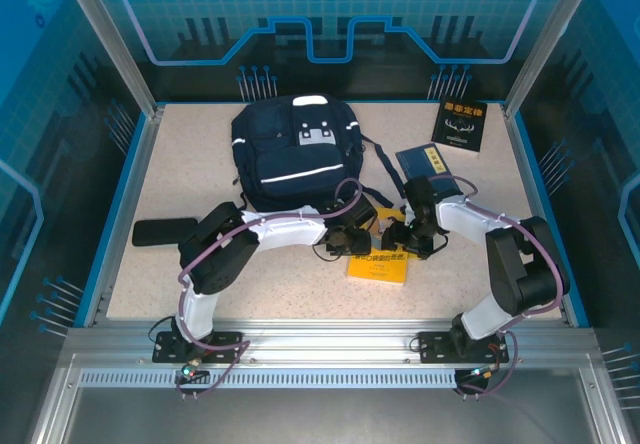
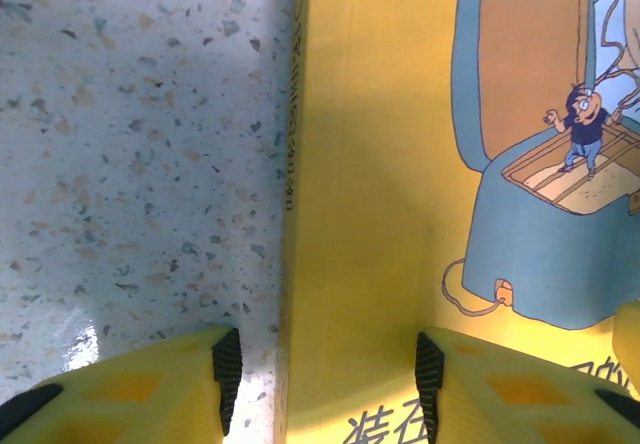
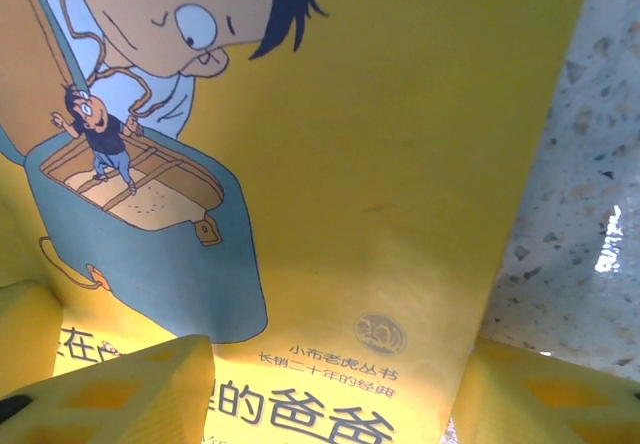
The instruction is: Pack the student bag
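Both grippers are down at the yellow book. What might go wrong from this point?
1. The yellow book lies flat on the table; the left gripper and right gripper each straddle one edge, so closing may only shove it.
2. In the top view both wrists crowd over that book and may bump.
3. The student bag lies behind with no opening visible, so packing may stall.

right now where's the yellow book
In the top view the yellow book lies flat near the front centre of the table, just nearer than the student bag, under the left pincer and right pincer.
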Motion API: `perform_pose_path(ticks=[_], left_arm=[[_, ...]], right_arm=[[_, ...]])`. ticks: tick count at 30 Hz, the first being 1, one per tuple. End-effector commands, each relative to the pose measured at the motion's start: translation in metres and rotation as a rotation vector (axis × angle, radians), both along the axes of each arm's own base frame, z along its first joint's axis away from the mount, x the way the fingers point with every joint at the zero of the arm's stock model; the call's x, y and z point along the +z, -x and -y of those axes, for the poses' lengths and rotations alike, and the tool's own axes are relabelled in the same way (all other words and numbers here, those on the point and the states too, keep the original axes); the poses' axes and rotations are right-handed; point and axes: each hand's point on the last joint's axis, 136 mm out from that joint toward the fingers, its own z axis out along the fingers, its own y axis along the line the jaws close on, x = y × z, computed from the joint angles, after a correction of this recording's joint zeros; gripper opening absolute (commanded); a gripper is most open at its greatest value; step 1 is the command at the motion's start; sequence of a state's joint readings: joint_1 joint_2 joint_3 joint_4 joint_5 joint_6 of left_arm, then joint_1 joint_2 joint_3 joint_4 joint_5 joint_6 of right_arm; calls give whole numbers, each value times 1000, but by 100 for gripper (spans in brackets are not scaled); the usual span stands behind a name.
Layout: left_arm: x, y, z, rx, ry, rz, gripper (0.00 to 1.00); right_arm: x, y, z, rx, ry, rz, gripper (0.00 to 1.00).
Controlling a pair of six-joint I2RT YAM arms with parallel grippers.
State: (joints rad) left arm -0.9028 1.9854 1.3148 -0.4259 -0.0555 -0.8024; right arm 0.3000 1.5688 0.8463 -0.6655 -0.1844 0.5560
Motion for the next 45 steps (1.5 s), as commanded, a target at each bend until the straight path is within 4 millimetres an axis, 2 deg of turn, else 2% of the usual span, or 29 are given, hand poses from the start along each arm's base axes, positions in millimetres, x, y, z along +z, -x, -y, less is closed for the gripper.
perform_pose_path(ticks=[1, 3, 5, 14, 17, 21, 24, 27, 30, 33, 38, 41, 45], left_arm=[[-22, 13, -10, -53, -127, -34, 49], [-26, 13, -11, -69, -157, -30, 45], [-29, 16, -13, -80, -182, -31, 43], [-42, 22, -22, -78, -221, -51, 37], [-43, 20, -23, -79, -227, -42, 35], [-42, 19, -22, -81, -222, -39, 35], [-33, 19, -19, -86, -205, -34, 35], [-10, 16, -15, -94, -166, 5, 37], [20, 11, -12, -102, -115, 61, 44], [52, 6, -15, -97, -72, 121, 58], [108, -7, -32, -49, -47, 239, 78], [133, -14, -45, -13, -9, 287, 86], [153, -18, -57, 0, 83, 305, 97]], right_arm=[[7, -1, -5, 14, -39, -9, 57], [18, -1, -18, 36, -137, -5, 50], [29, -1, -29, 43, -228, 3, 47], [62, -1, -36, 12, -336, 49, 39], [66, -2, -35, -2, -330, 60, 35], [61, -1, -26, -24, -273, 53, 28], [57, -1, -19, -38, -226, 54, 22], [57, -1, -18, -37, -226, 58, 11], [62, -4, -18, -40, -235, 82, 1], [75, -8, -19, -35, -264, 134, 0], [110, -14, -18, -57, -352, 302, 0], [134, -14, -13, -59, -367, 422, 0], [166, -14, -16, -32, -431, 545, 0]])
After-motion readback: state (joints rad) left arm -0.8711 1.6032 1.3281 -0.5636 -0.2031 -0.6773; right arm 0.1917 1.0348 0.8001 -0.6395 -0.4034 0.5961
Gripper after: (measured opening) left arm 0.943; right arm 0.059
